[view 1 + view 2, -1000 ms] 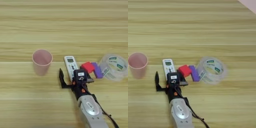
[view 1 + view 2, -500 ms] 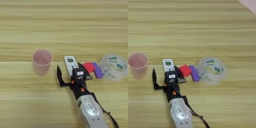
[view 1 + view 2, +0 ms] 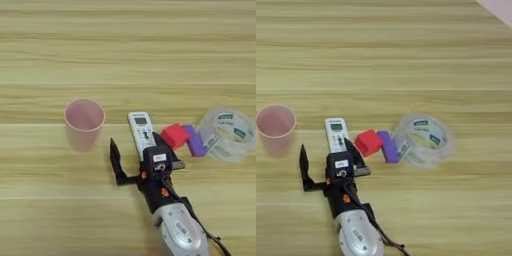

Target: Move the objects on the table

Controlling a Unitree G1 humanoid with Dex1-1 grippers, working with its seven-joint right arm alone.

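The gripper [image 3: 137, 150] hid the remote's [image 3: 139, 128] near end, its fingers spread wide, one either side of it. The cup [image 3: 84, 123] stood upright left of it, its inside unclear. The cube [image 3: 175, 135], bar [image 3: 194, 140] and tape roll [image 3: 226, 134] lay to its right.

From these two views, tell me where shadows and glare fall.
Left eye view: the cup throws a soft shadow toward the bottom of the picture, and the tape roll shows pale glints on its clear wall. Right eye view: a dim shadow lies under the arm; the table shows no hard glare.
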